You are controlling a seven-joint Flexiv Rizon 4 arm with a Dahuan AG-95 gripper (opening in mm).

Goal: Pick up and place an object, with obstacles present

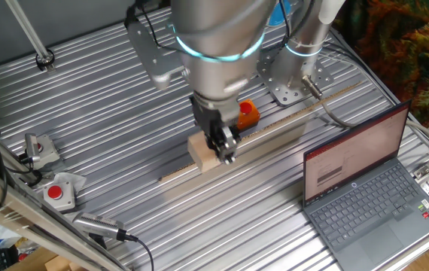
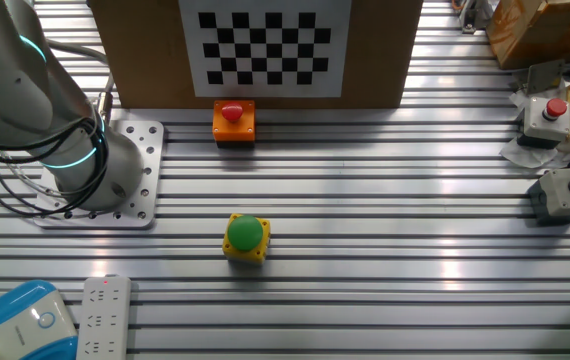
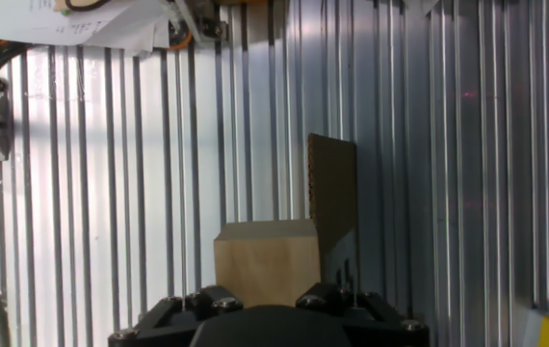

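Observation:
The pale tan wooden block (image 1: 205, 156) is held in the air, high above the ribbed metal table (image 1: 124, 113), above the top edge of a standing cardboard panel. My gripper (image 1: 227, 150) is high up at the block's right end, with its dark fingers against the block. In the hand view the block (image 3: 266, 256) fills the space just ahead of the gripper body, and the fingertips are hidden. The jaws are closed on it. The block does not show in the other fixed view.
An orange box with a red button (image 1: 247, 113) sits just behind the cardboard panel, and shows too in the other fixed view (image 2: 234, 122). An open laptop (image 1: 365, 181) stands at the right. Grey button boxes (image 1: 58, 190) lie at the left. The brown cardboard panel (image 3: 333, 188) stands below the block. A yellow box with a green button (image 2: 246, 236) is mid-table.

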